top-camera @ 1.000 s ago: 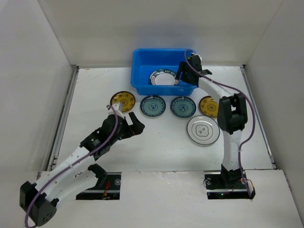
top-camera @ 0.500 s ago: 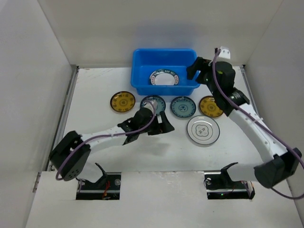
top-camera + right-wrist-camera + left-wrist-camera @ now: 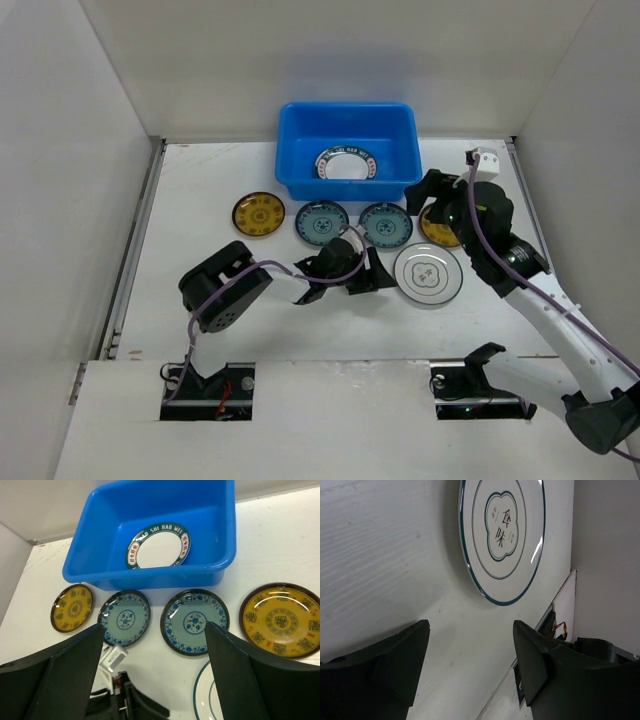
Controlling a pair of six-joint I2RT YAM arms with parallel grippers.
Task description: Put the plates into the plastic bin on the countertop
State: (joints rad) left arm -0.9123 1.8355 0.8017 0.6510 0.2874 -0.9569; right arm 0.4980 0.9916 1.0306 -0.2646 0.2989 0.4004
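Observation:
The blue plastic bin (image 3: 298, 160) stands at the back of the white countertop (image 3: 200, 290). A white plate with a blue-and-red rim (image 3: 345, 164) lies in it. In front lie a yellow plate (image 3: 258, 214), two teal plates (image 3: 322, 222) (image 3: 386, 224), a second yellow plate (image 3: 442, 232) and the white plate with a centre mark (image 3: 428, 273). My left gripper (image 3: 378, 280) is open and empty, low on the countertop just left of the white marked plate (image 3: 502, 535). My right gripper (image 3: 428, 203) is open and empty, above the right yellow plate (image 3: 281, 619).
White walls close in the countertop on the left, back and right. The left arm stretches across the near middle. In the right wrist view the bin (image 3: 150, 577) and the row of plates lie ahead, with the left wrist (image 3: 125, 700) below.
My left arm has swung right across the countertop to beside the white marked plate. My right arm has drawn back from the bin's right end to over the right yellow plate.

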